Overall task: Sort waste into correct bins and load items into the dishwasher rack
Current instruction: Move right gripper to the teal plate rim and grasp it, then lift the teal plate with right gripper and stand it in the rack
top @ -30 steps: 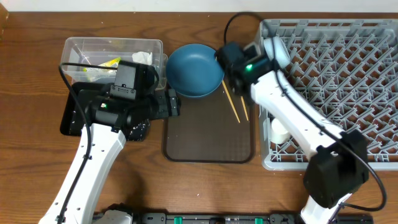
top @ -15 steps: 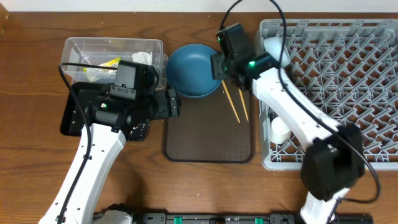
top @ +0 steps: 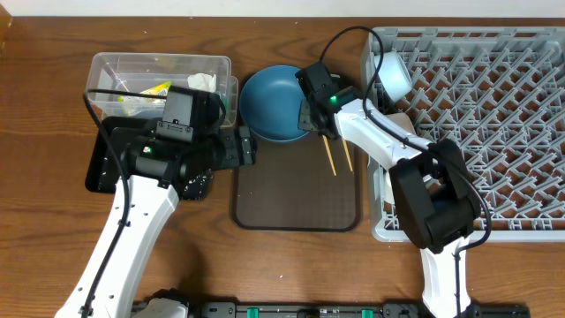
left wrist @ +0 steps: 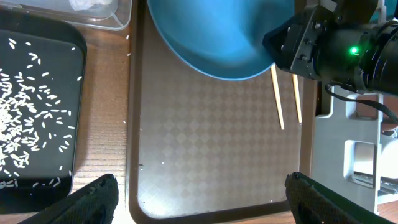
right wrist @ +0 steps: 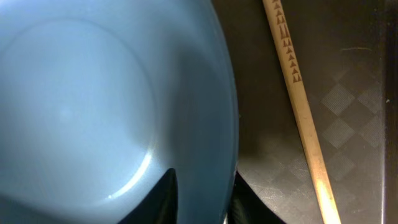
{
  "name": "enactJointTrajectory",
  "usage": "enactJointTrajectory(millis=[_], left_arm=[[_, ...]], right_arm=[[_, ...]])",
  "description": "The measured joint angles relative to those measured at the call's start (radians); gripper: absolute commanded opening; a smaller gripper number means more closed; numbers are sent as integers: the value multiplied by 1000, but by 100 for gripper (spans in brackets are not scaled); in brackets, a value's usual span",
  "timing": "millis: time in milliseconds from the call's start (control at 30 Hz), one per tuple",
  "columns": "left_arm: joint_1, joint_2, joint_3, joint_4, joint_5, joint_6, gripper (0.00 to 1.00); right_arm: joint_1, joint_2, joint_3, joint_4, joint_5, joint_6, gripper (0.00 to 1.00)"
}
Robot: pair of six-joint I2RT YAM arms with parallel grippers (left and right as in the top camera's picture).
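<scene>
Two chopsticks (top: 335, 150) lie side by side on the brown serving tray (top: 296, 194), near its right edge. The dark blue plate (top: 269, 102) sits at the tray's far end, partly overhanging the worktop (top: 291, 265). Right end effector (top: 309, 110) is at the plate's right rim. In the wrist view one finger is inside the rim and one outside, closing on it. Left end effector (left wrist: 208, 199) is spread wide above the tray and holds nothing. Rice (left wrist: 18, 124) is scattered in the black tray (left wrist: 74, 106). The clear box (top: 159, 66) behind it holds the yellow wrapper (top: 157, 88) and tissue (top: 201, 81). The grey rack (top: 494, 106) on the right has a pale bowl (top: 391, 72) at its far left corner and a white cup (top: 397, 187) lower on its left side.
</scene>
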Motion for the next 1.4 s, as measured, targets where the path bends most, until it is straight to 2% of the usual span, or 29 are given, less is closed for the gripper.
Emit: enactJointTrajectory(millis=[100, 200, 500, 733, 900, 1033, 1200, 1400], left_arm=[[0, 0, 0, 0, 0, 0, 88], [0, 0, 0, 0, 0, 0, 88], [0, 0, 0, 0, 0, 0, 88], [0, 0, 0, 0, 0, 0, 88], [0, 0, 0, 0, 0, 0, 88], [0, 0, 0, 0, 0, 0, 88], [0, 0, 0, 0, 0, 0, 88], [0, 0, 0, 0, 0, 0, 88]], right_arm=[[0, 0, 0, -5, 0, 11, 12], [0, 0, 0, -21, 0, 7, 1], [-17, -40, 0, -40, -21, -24, 1], [-88, -277, -13, -57, 68, -114, 1], [-143, -534, -10, -94, 360, -160, 1], [-169, -638, -2, -100, 698, -226, 1], [-267, -628, 0, -48, 1080, -409, 1], [-435, -556, -1, 89, 1231, -651, 1]])
